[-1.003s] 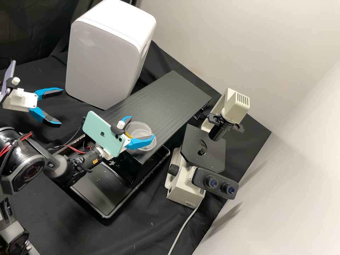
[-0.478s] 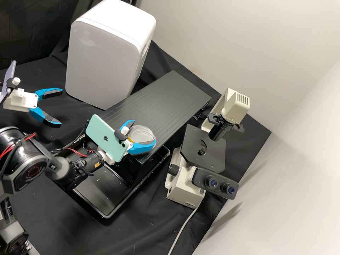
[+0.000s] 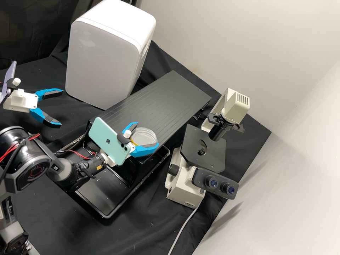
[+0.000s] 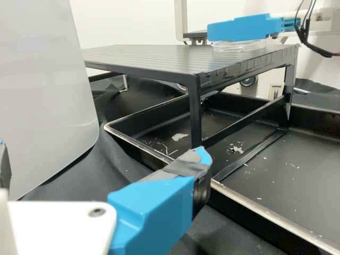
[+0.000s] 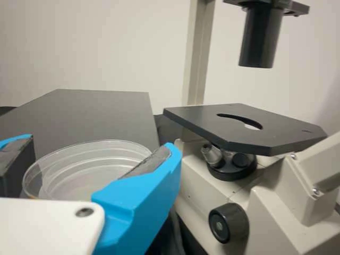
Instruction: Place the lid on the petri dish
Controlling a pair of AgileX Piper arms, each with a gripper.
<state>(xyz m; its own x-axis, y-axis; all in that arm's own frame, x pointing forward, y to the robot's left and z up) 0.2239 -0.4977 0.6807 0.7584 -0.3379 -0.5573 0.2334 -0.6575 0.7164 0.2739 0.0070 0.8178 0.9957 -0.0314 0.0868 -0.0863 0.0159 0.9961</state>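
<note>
A clear round petri dish [image 3: 144,135] sits near the front corner of the raised black platform [image 3: 159,99]. The clear lid [image 5: 87,162] lies level over it, and I cannot make out a gap between the two. My right gripper [image 3: 146,134] is shut on the lid, one blue finger on each side of its rim. In the left wrist view the same dish [image 4: 239,45] shows under the right gripper's blue finger. My left gripper [image 3: 60,107] hangs open over the black cloth at the far left, holding nothing.
The platform stands in a shallow black tray [image 3: 106,191]. A tall white box [image 3: 106,49] is behind the platform's left end. A microscope [image 3: 209,156] stands close to the right of the dish, its stage [image 5: 244,125] a short way from the right gripper.
The right gripper has come down and slightly forward; the lid, tilted above the dish a second ago, is now level on it. The left arm has barely moved.
</note>
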